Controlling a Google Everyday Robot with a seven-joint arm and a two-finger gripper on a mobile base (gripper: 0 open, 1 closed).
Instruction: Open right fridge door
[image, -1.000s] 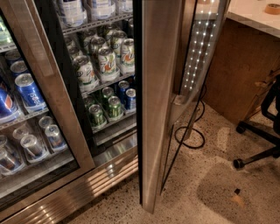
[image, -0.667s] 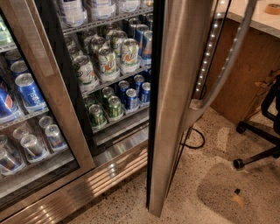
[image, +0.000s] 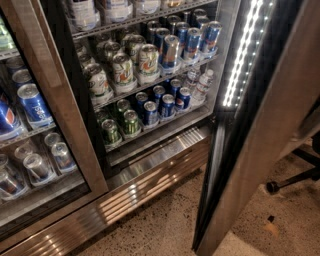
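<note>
Your door (image: 270, 150) stood tall and upright at the right of the fridge (image: 145, 187), swung wide open, its thin edge toward you. Blue cans (image: 32, 105) at left said Pepsi. Your gripper was out of sight, so I cannot tell how its jaws stood.

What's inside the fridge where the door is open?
The fridge holds wire shelves of cans and a few small bottles. The shut left door's frame covers whatever sits behind it. The robot's hand is out of view.
</note>
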